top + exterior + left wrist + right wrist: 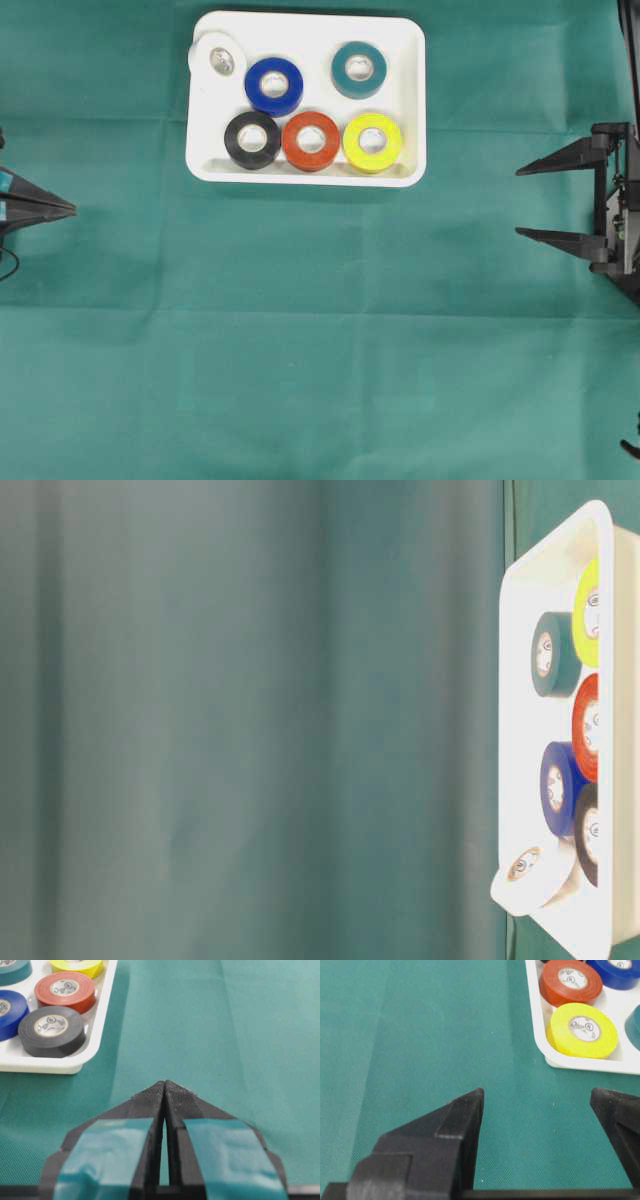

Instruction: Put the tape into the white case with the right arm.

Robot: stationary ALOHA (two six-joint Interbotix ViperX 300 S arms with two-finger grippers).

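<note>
The white case (306, 172) is sitting on the green cloth (320, 350) toward the far side of the table, and it is holding six tape rolls. The black roll (252, 139), red roll (311, 140) and yellow roll (372, 142) are lying flat in a row along the near rim. The blue roll (274, 86) and teal roll (359, 69) are lying flat behind them. The white roll (218, 57) is leaning tilted on the far left corner, partly over the rim; the table-level view shows it overhanging the edge.

The right gripper (520, 202) is standing at the right edge of the overhead view, well apart from the case, with its jaws spread wide and nothing between them. The left gripper (70, 208) is resting at the left edge with its jaws pressed together, holding nothing.

No tape is lying loose on the cloth, so the task is judged nearly or fully complete.

Risks from this point:
- The white roll is judged unstable; any bump to the case could be tipping it out onto the cloth.
- If the right arm is reaching back in to seat that roll, its wide-spread fingers could be striking the rim or displacing the neighbouring blue roll.
</note>
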